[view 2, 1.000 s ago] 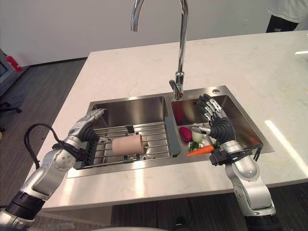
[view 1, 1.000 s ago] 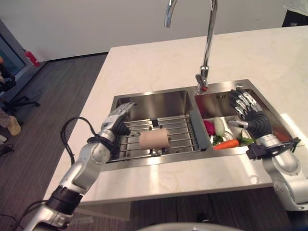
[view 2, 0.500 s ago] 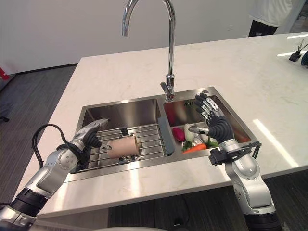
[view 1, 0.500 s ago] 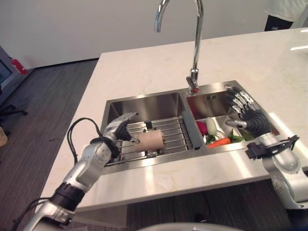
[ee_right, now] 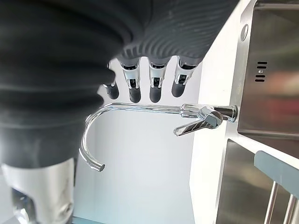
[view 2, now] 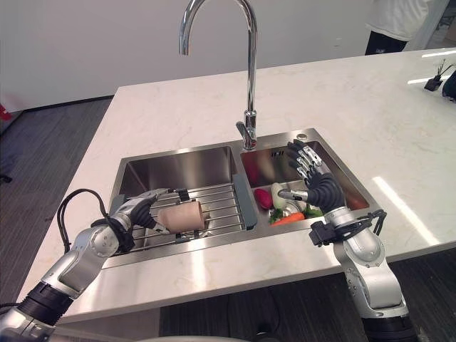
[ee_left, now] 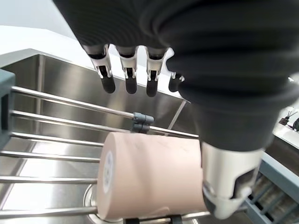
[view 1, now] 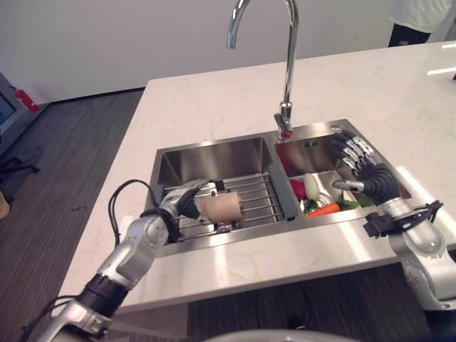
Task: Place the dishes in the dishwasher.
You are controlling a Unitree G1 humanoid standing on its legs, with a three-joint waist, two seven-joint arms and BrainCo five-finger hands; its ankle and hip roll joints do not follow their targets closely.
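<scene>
Here, left hand: fingers spread beside the beige cup lying on the sink rack.
Right hand: spread above the vegetables.

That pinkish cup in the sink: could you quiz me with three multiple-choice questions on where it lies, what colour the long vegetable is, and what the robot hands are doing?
1. Where does the pink cup lie?
A. on the wire rack in the left sink basin
B. on the counter
C. under the tap

2. What colour is the carrot in the right basin?
A. green
B. orange
C. purple

3. How is the right robot hand?
A. closed on the carrot
B. pressing the tap
C. open above the vegetables

Answers:
1 A: the cup lies on its side on the rack bars, the left robot hand at its end.
2 B: it is plainly orange.
3 C: its fingers are spread and hold nothing.
</scene>
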